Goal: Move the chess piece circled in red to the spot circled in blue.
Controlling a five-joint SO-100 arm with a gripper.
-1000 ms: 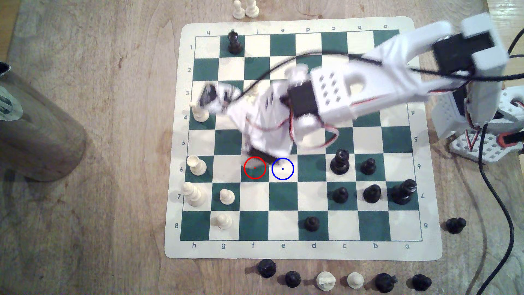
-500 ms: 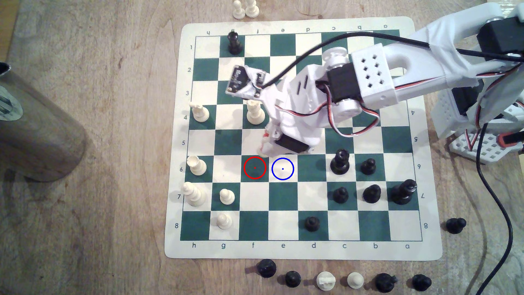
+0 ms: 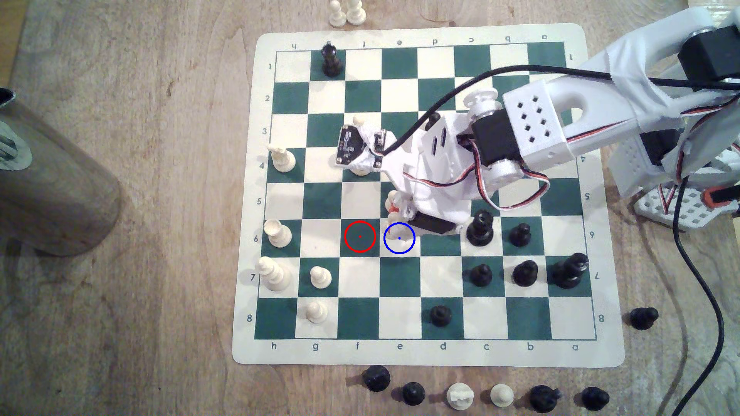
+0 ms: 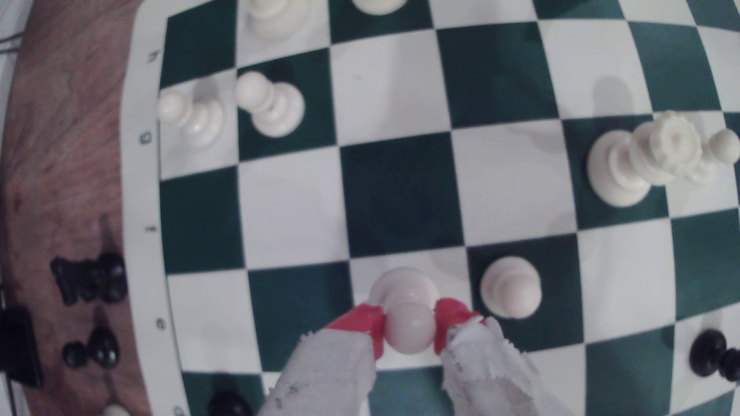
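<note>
Wrist view: the gripper (image 4: 409,330) is seen clamped on the white pawn (image 4: 408,320), its red-tipped fingers (image 4: 362,320) pressed against either side of the ball head, with frayed white tape wrapped behind the tips. The pawn's flared base is seen over a cream square of the chess mat (image 4: 140,192); whether it touches the mat cannot be told. In the exterior view the gripper (image 3: 396,224) is placed at the upper edge of the blue-ringed square (image 3: 404,245), and the pawn (image 3: 405,239) is partly made out inside the ring, while the red-ringed green square (image 3: 360,237) stands bare.

The pawn is judged to be light, rigid plastic with a glossy, rather slippery surface; the round head gives little purchase, so a hold at the narrow neck just under the ball would be more secure.

Just beside the held piece a second white pawn (image 4: 510,292) stands on a green square. Further out, a crowned white piece (image 4: 640,164) is seen, and black pawns (image 4: 92,350) lie on the wooden table (image 4: 60,160) beyond the mat's edge.
</note>
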